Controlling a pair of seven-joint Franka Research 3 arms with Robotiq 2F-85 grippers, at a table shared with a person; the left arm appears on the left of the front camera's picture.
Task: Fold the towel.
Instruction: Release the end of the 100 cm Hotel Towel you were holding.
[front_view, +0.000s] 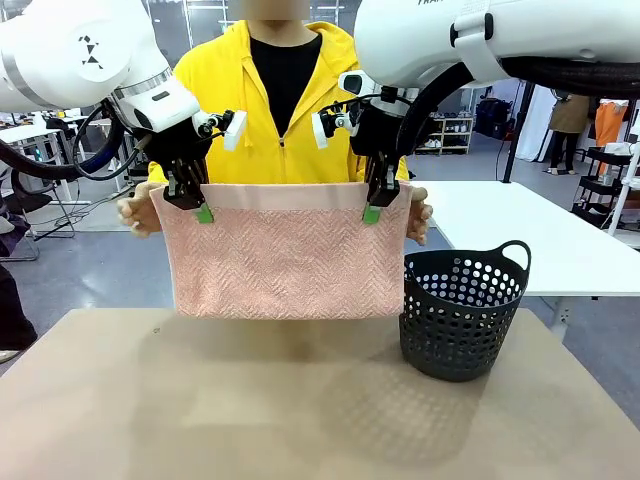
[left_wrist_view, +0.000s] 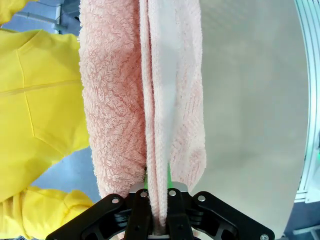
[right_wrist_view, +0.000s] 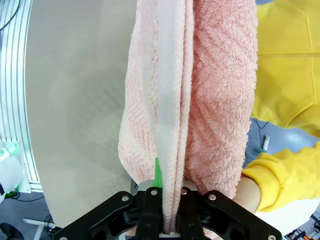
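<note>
While left claw (front_view: 204, 212) and right claw (front_view: 371, 212) clench its top edge, towel (front_view: 285, 265) hangs, long axis horizontal.

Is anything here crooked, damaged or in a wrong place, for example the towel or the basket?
Nothing stands out. The towel hangs level above the table, its top edge pinched by the left gripper and the right gripper; the black basket stands upright on the table.

White arms (front_view: 60, 50), black cables (front_view: 428, 100); left gripper (front_view: 204, 212) and right gripper (front_view: 371, 213) are black, green-padded; person wears yellow zip jacket (front_view: 225, 100)
</note>
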